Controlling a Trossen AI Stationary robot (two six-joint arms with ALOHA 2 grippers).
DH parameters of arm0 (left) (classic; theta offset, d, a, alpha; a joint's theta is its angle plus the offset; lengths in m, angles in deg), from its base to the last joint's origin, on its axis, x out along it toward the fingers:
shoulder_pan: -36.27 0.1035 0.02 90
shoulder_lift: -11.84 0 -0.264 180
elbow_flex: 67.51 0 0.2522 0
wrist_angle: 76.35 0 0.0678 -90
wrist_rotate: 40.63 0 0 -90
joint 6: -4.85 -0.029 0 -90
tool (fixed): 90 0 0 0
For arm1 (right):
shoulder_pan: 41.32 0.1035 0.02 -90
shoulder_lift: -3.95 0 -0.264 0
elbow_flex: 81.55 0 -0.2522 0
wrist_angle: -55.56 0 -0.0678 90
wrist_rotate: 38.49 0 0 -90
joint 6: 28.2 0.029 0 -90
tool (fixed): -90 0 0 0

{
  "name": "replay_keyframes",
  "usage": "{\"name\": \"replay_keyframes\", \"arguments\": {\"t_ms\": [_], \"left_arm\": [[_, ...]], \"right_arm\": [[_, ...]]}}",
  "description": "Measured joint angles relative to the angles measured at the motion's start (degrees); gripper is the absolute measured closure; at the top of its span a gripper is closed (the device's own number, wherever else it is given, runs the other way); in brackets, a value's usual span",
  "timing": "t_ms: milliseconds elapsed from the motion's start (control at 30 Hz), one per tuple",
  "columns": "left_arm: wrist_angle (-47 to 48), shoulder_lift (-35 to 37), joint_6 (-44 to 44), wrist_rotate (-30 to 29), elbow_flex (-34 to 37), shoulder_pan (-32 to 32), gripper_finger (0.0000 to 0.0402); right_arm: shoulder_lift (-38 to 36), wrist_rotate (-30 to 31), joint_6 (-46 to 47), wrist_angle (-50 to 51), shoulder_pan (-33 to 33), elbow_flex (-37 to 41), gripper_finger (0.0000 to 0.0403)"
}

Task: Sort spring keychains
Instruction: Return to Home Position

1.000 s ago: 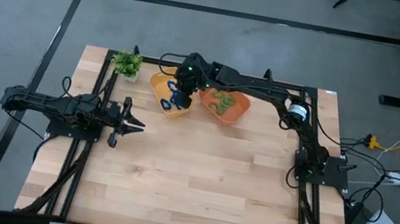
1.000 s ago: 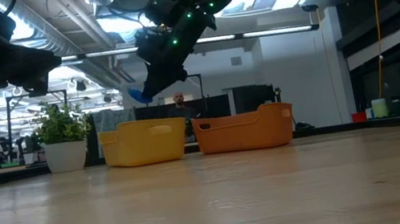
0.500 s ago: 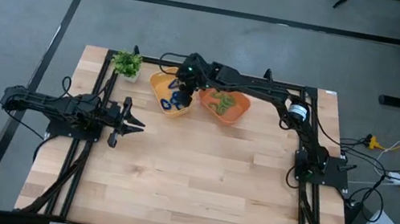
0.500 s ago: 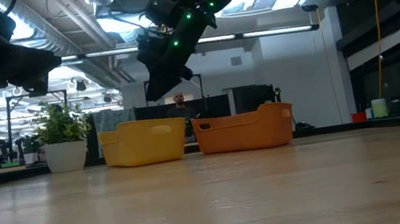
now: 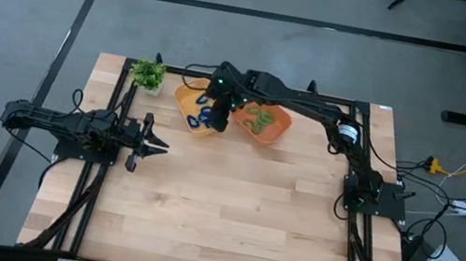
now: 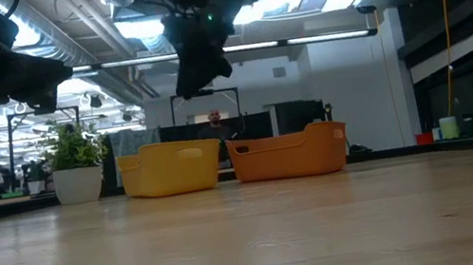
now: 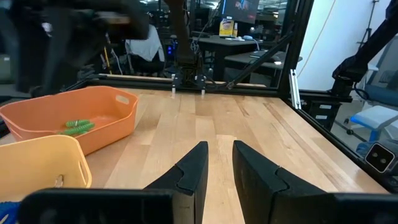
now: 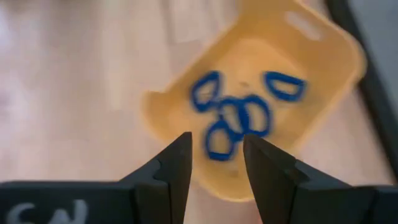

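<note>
Several blue spring keychains (image 8: 236, 118) lie in the yellow tray (image 5: 189, 99) at the table's far side. Green ones (image 5: 261, 119) lie in the orange tray (image 5: 278, 131) just to its right. My right gripper (image 8: 216, 155) hangs open above the yellow tray's near part, well clear of it (image 6: 200, 86), with nothing between its fingers. My left gripper (image 5: 159, 146) waits at the table's left, level, its fingers a little apart (image 7: 217, 165) and nothing between them.
A small potted plant (image 5: 148, 74) stands at the far left corner, beside the yellow tray. Bare wooden tabletop (image 5: 230, 206) stretches from the trays to the near edge. Black frame rails (image 5: 101, 184) run along both sides.
My right gripper has opened above the yellow tray and let go of a blue keychain, which no longer shows at its fingertips. The gripper has then risen and shifted slightly toward the table's right.
</note>
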Motion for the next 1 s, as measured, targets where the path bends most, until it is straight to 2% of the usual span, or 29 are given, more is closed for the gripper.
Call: {"name": "replay_keyframes", "arguments": {"t_ms": [200, 467, 600, 800, 1000], "left_arm": [[0.0, 0.0, 0.0, 0.0, 0.0, 0.0, 0.0332], [0.0, 0.0, 0.0, 0.0, 0.0, 0.0, 0.0331], [0.0, 0.0, 0.0, 0.0, 0.0, 0.0, 0.0332], [0.0, 0.0, 0.0, 0.0, 0.0, 0.0, 0.0332], [0.0, 0.0, 0.0, 0.0, 0.0, 0.0, 0.0331]], "right_arm": [[-0.1, -4.2, 5.9, 1.9, 2.4, -0.1, 0.0258], [-0.1, -6.7, 3.5, 8.5, 6.1, -0.1, 0.0258], [-0.1, -4.7, 2.4, 14.2, 9.1, 0.5, 0.0258], [0.0, -3.1, 0.8, 13.5, 15.2, 6.3, 0.0258], [-2.0, -3.8, -0.1, 11.5, 21.9, 18.7, 0.0258]]}}
